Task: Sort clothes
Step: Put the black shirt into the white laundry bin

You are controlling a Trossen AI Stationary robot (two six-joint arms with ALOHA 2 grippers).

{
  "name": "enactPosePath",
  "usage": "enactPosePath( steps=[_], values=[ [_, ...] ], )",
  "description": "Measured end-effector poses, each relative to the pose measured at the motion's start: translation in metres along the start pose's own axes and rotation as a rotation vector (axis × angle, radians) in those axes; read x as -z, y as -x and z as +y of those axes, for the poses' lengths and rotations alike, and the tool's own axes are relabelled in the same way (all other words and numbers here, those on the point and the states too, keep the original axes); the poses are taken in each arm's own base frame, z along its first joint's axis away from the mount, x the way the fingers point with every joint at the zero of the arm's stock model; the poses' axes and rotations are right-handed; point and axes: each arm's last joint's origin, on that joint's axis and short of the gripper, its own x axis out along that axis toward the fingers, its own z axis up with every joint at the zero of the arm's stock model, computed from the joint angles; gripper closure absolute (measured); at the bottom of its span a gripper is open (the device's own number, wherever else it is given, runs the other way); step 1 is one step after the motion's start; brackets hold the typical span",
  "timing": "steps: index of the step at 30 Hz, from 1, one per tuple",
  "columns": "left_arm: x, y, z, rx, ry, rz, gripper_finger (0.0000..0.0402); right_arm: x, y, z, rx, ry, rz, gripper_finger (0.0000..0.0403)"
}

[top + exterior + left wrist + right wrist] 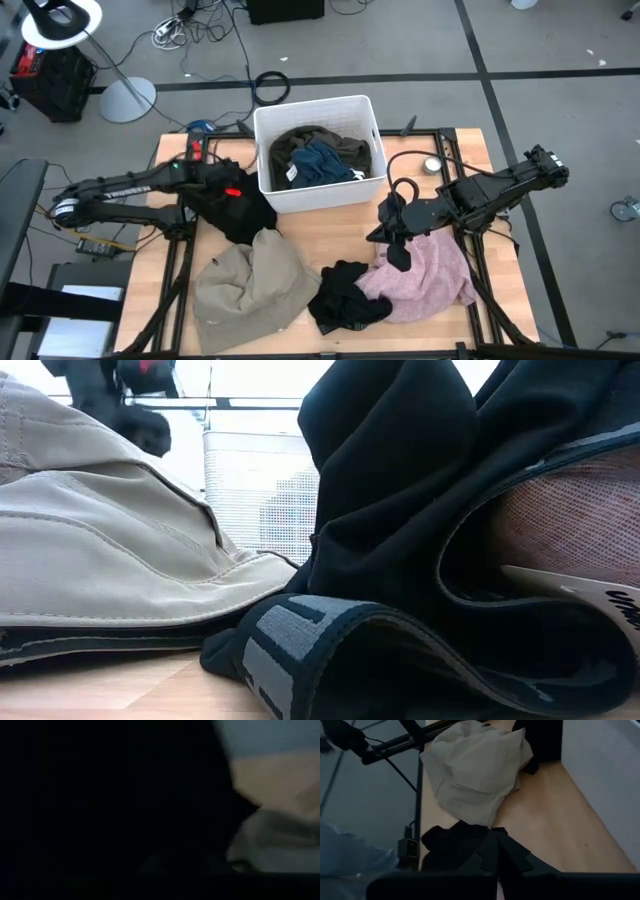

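Observation:
My left gripper (236, 203) is by the bin's near left corner, shut on a black garment (247, 218) that covers its fingers and fills the left wrist view (110, 810). A large beige garment (250, 285) lies at the near left. A second black garment (345, 297) lies at the near middle, and a pink garment (430, 272) at the near right. Olive-green (300, 143) and teal-blue (322, 163) garments lie in the white bin (318, 195). My right gripper (397, 238) hangs over the pink garment's far left edge with its fingers (496, 851) together. My left gripper is shut on the black garment (240, 212), but the cloth itself hides the place of contact. The garment bunches around and below the fingers beside the bin's left wall. I cannot tell whether its lower part rests on the table.
The white bin stands at the table's far middle. A small round thing (432, 165) lies at the far right. Bare wood (335, 235) shows between the bin and the garments. The low view (420, 530) is filled by black and beige cloth.

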Motion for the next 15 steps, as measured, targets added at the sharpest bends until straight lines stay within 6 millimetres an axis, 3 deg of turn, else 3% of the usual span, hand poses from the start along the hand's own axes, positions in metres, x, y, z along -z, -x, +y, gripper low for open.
enactPosePath(
  steps=[9, 15],
  values=[
    [-0.020, 0.101, -0.014, -0.003, -0.038, -0.219, 0.0401, 0.005, 0.000, -0.005, 0.096, 0.105, 0.024, 0.0402],
    [-0.023, 0.143, -0.016, 0.041, -0.030, -0.340, 0.0401, 0.011, 0.002, -0.005, 0.183, 0.152, 0.037, 0.0402]
  ],
)
